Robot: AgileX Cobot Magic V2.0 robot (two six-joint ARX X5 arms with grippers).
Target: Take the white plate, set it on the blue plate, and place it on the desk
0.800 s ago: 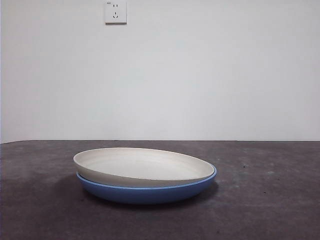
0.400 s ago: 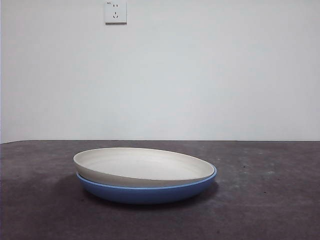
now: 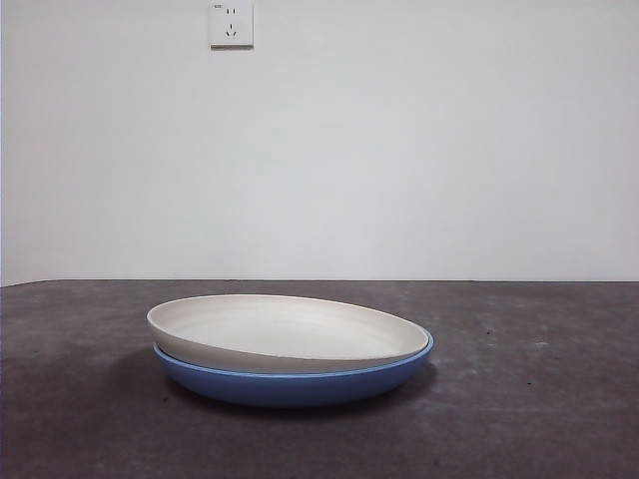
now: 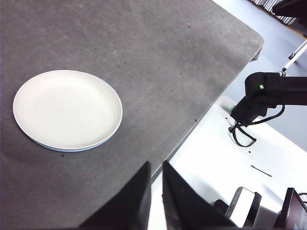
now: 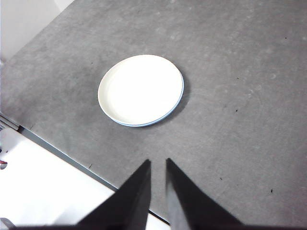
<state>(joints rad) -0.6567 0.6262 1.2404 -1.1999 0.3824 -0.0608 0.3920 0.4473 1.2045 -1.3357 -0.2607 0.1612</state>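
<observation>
Centrally on the desk (image 3: 559, 399), the white plate (image 3: 285, 332) sits nested inside the blue plate (image 3: 290, 384), the pair stacked and touching. Seen level from the front, the white plate rides slightly tilted, its left rim raised above the blue rim while its right rim settles down into it. Only a band of blue shows beneath the cream rim, widest along the near side. A wall socket (image 3: 231, 24) hangs on the pale wall behind, above and to the left of the stack.

From the left wrist view, the left gripper (image 4: 156, 191) hangs high above the desk's edge, well apart from the plates, its two black jaws nearly together with only a slim gap between them and nothing held. The white plate (image 4: 67, 109) lies on the blue plate there, a thin blue line (image 4: 76, 150) of the lower plate showing along one side of its rim. Another black arm (image 4: 268, 93) stands beyond the desk's edge.

From the right wrist view, the right gripper (image 5: 158, 184) likewise hovers high near the desk's edge, jaws almost closed and empty. The stacked plates (image 5: 140, 89) rest well clear of it, away from every edge of the desk (image 5: 240, 120).
</observation>
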